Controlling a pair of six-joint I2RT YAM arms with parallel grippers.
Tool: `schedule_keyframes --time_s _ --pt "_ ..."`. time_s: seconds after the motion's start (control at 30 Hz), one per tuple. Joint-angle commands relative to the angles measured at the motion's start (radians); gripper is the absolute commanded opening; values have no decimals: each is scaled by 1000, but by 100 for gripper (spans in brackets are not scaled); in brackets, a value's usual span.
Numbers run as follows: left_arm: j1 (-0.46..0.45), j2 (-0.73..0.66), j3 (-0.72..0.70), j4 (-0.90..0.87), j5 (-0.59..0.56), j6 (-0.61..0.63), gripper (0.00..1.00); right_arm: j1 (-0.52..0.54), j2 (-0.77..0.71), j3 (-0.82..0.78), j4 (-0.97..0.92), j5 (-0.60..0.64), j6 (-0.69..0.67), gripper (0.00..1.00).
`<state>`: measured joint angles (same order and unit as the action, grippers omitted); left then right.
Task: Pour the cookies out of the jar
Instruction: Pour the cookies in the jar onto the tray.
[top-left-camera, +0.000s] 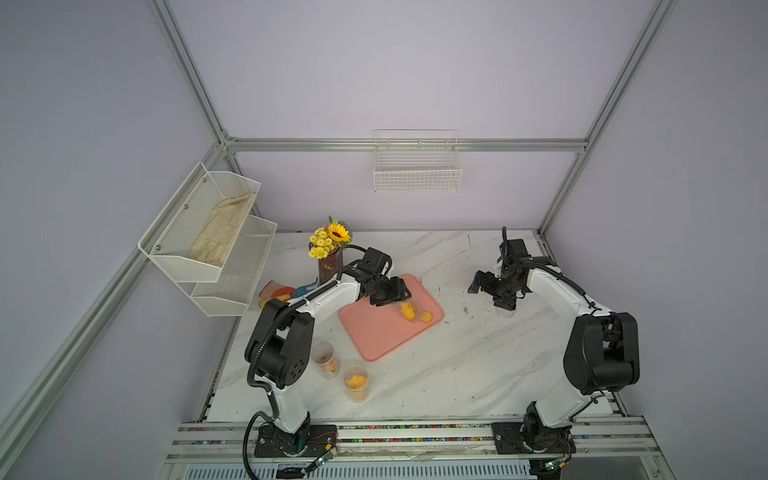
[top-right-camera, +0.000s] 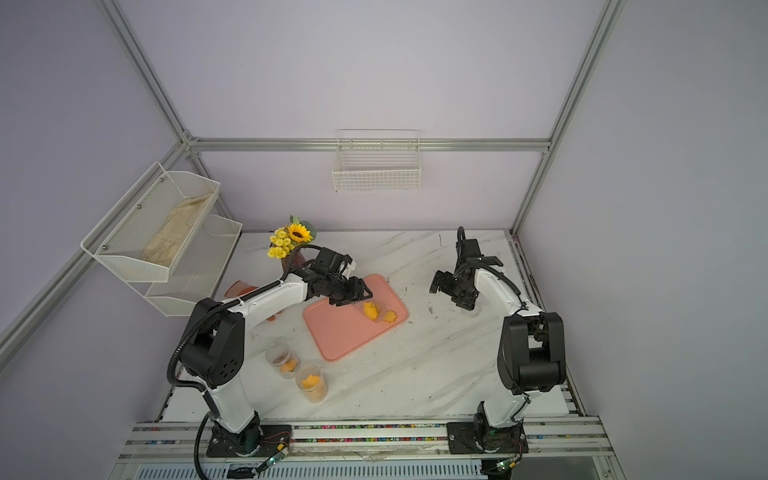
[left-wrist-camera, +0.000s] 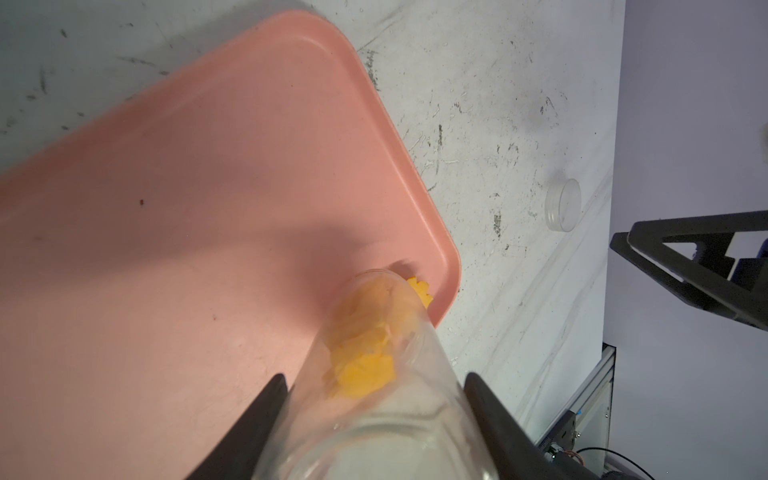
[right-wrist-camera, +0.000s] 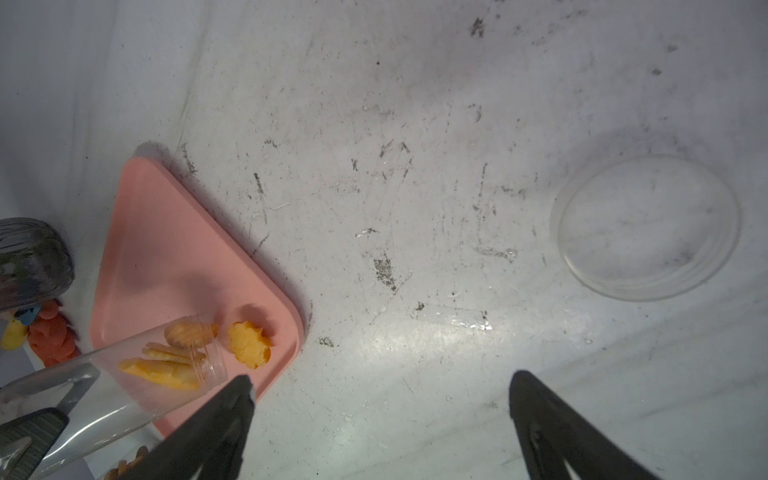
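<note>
In both top views, the left end effector (top-left-camera: 392, 298) gripped a clear jar (top-left-camera: 409, 311) near its base. The jar was tipped mouth-down over a pink tray (top-left-camera: 374, 336) lying around the middle of the marble surface (top-left-camera: 457, 374). The cookies (top-left-camera: 407, 309) sat bunched at the jar's mouth, above the tray corner nearest the surface's right edge. A loose cookie (top-left-camera: 426, 317) lay flat on the tray just beside them. The right end effector (top-left-camera: 505, 306) hung low between the tray and the right edge. Two other jars (top-left-camera: 356, 382) stood upright near the front-left corner, and a vase (top-left-camera: 330, 266) of flowers stood toward the back edge.

In the left wrist view, the black fingers (left-wrist-camera: 257, 424) pressed against opposite sides of the jar's clear wall. Orange-yellow cookies crowded its neck, and the loose cookie peeked out past the rim at the tray's corner. A clear lid (left-wrist-camera: 564, 204) lay on the surface, well apart from the tray.

In the right wrist view, the right end effector's jaws stood wide apart over bare surface, holding nothing. The lid lay flat nearby, untouched. The tilted jar's mouth hung just above the tray, with the flower-shaped loose cookie just beside it.
</note>
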<state>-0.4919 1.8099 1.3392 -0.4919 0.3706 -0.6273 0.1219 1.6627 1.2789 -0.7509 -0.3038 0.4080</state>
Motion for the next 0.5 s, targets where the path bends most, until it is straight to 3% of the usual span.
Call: schedule_keyframes --time_s 0.0,0.07,0.13,0.17,0.2,0.27,0.3,0.37,0.47 --pt "9 -35 60 61 75 -3 57 12 5 10 7 8 11 97" --pt "-10 -35 88 -4 -15 39 57 13 6 9 7 9 11 97" --pt "-4 -46 72 26 15 8 58 14 6 7 4 9 7 97" --pt "13 -50 46 86 82 -26 58 14 6 4 7 10 5 97" --pt "14 -53 54 72 53 -25 56 14 5 4 5 12 2 97" --pt "-34 -42 158 -83 -141 89 56 15 6 3 2 14 -3 97" --pt "-36 -26 181 -128 -153 57 57 14 6 1 4 12 -3 97" --pt "10 -14 131 -25 53 23 56 15 6 -2 8 9 -3 97" --pt "-1 -31 137 -77 -69 43 56 15 10 3 5 12 -7 97"
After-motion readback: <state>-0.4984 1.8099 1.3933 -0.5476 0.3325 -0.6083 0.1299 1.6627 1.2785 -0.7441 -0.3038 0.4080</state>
